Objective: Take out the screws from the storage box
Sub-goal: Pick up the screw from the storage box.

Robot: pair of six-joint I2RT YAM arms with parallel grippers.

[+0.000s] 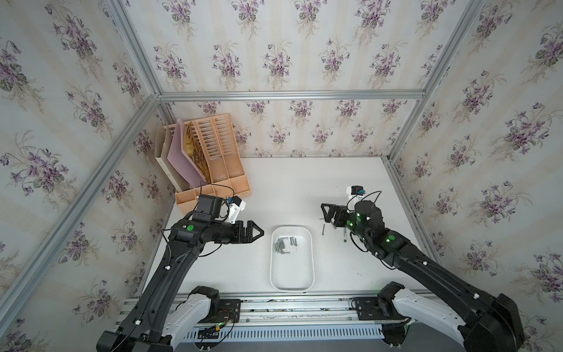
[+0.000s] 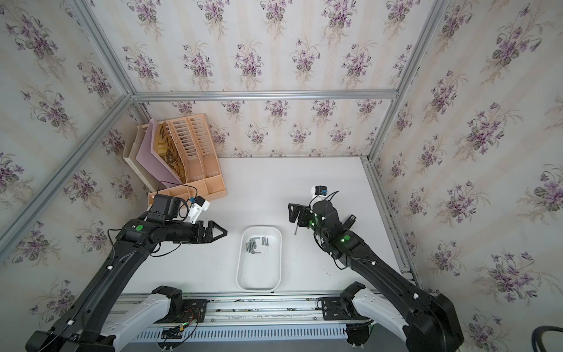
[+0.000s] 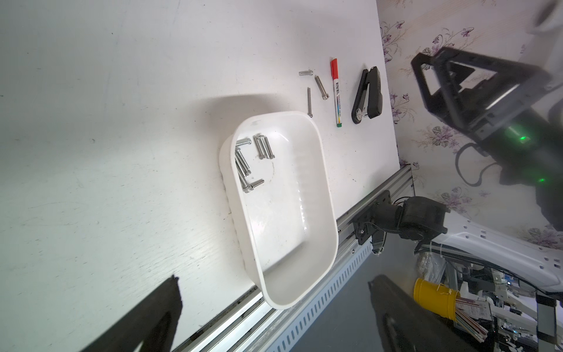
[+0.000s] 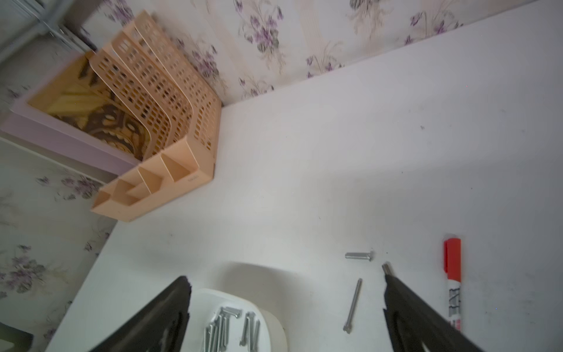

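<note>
The left jaws hang wide open and empty left of the storage box (image 1: 292, 274), a shallow white round-cornered tray on the worktop (image 1: 304, 189). Silvery thin-shafted screws (image 1: 281, 245) cluster at its far end. Three more screws (image 3: 321, 87) lie right of it, near the wide-open, empty right jaws.

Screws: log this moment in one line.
small silvery metal screws: three out, rest inside | shallow white plastic tray: upright | right gripper: open, empty

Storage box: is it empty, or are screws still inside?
Not empty: a cluster of screws lies at one end of the storage box; three loose screws lie outside on the table.
</note>
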